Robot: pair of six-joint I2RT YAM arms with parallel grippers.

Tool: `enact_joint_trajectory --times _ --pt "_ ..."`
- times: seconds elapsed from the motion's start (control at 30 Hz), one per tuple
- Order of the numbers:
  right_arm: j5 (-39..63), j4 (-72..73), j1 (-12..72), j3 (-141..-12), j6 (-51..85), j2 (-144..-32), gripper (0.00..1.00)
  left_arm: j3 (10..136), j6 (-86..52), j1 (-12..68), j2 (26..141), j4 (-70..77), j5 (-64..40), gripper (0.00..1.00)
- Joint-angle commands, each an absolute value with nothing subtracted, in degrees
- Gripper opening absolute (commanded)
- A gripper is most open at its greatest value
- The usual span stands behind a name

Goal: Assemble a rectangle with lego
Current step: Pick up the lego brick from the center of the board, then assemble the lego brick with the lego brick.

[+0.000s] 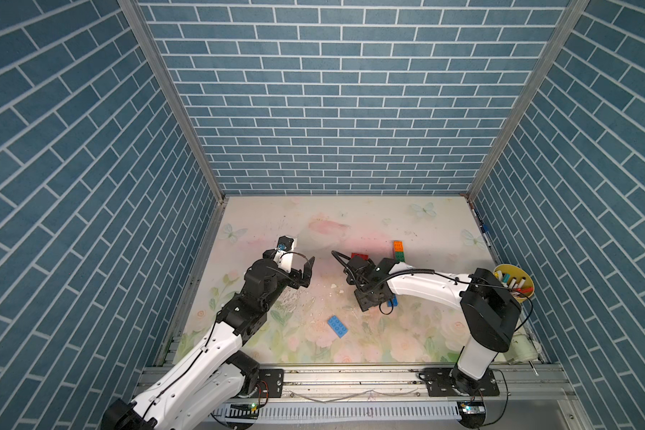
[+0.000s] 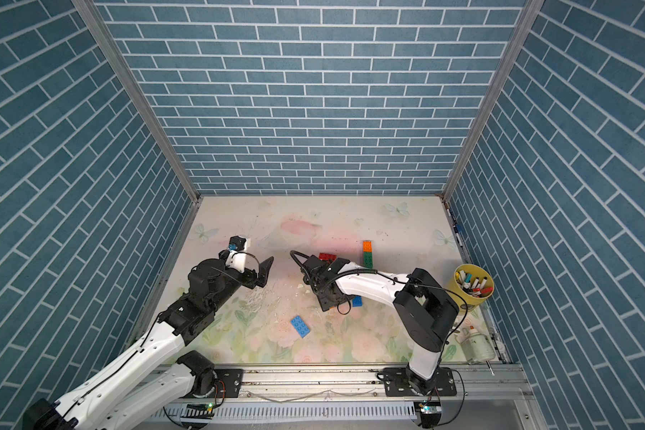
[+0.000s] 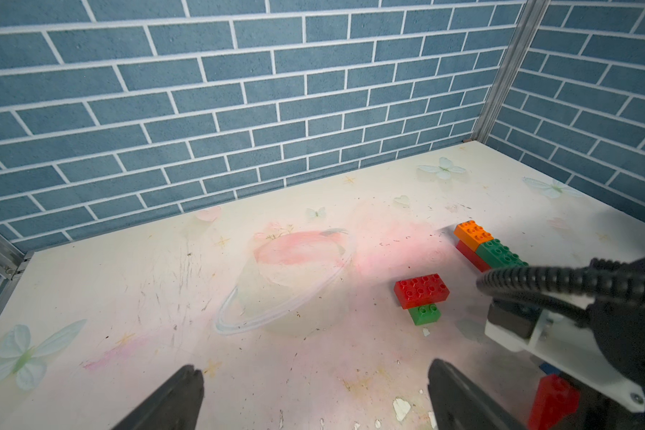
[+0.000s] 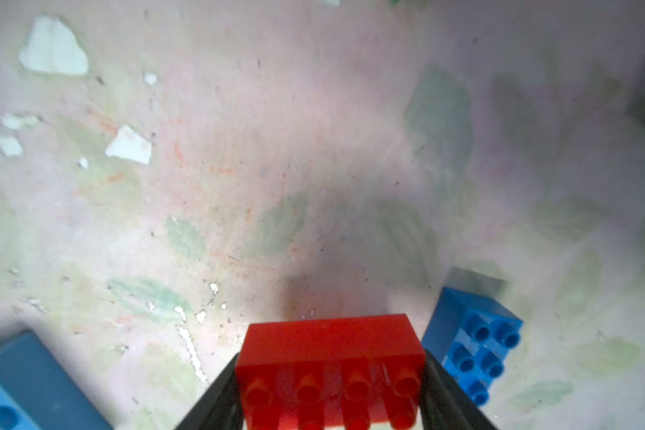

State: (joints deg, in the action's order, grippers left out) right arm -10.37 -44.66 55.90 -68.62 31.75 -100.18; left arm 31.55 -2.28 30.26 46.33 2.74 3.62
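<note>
Right gripper clenched on a red brick, seemingly just off the table beside a blue brick, presumably for joining; left gripper gapes empty, standing off to leave room, light blue brick loose nearby.

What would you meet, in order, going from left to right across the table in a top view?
left gripper → light blue brick → stacked red brick → orange-and-green stack → yellow cup of markers.

left hand spread, right hand clamped
</note>
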Motion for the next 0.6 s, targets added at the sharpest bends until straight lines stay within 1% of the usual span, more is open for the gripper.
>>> enact_joint_trajectory --times 0.0,0.2,0.37,0.57 --pt "-14.3 -51.0 55.2 -75.5 36.8 -98.9 0.44 33.1 -3.6 30.5 46.4 2.0 3.9 1.00" --pt "-12.7 -55.8 52.1 -85.7 38.8 -105.7 0.44 34.2 -4.6 30.6 46.2 0.5 5.6 1.00" --pt "-9.6 -55.3 49.0 -89.5 42.2 -109.8 0.44 33.8 -4.3 30.6 44.6 0.4 5.5 1.00" --pt "-8.4 -55.2 46.5 -95.0 45.2 -114.7 0.44 33.4 -4.4 30.6 43.7 0.9 4.8 1.00"
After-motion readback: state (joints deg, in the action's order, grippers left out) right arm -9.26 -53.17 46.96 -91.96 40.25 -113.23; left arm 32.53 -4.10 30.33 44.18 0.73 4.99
